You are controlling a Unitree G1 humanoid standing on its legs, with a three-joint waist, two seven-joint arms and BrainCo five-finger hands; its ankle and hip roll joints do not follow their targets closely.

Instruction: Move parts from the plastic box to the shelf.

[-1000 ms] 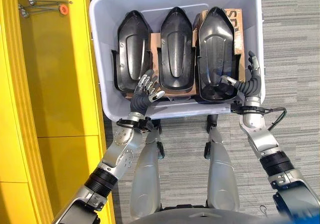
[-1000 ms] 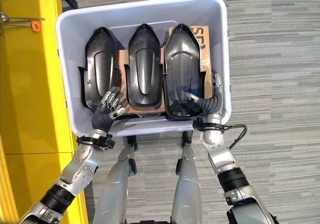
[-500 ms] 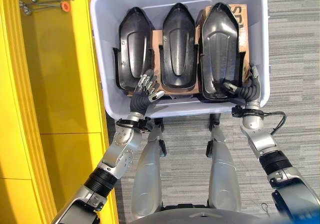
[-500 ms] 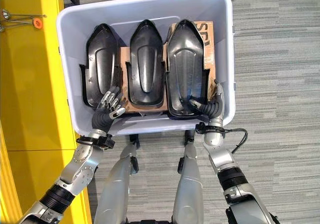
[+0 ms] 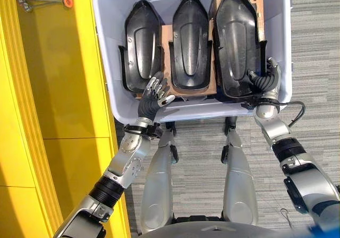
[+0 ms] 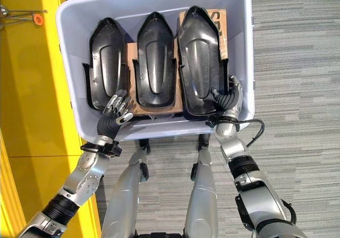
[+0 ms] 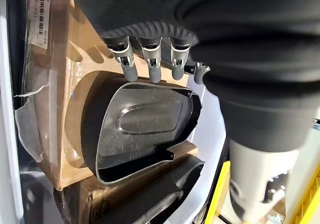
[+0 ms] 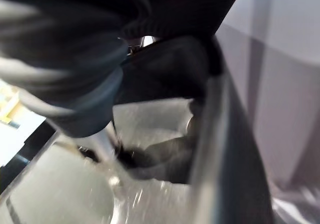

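a pale grey plastic box (image 5: 114, 97) sits on the floor, open-topped, just right of the yellow shelf (image 5: 58, 116). inside it three glossy black moulded parts stand side by side, pointed ends far, on brown cardboard (image 5: 166, 41): the left part (image 5: 142, 44), the middle part (image 5: 190, 41), and the right part (image 5: 239, 41), which is the largest and sits higher than the other two.

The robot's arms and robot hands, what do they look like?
Both arms are shiny silver-grey, with black ringed bands partway along. The left robot hand has silver fingers with grey tips, and a dark ribbed cover wraps its back and wrist. The right robot hand wears the same dark ribbed cover. A thin black cable loops beside the right wrist.
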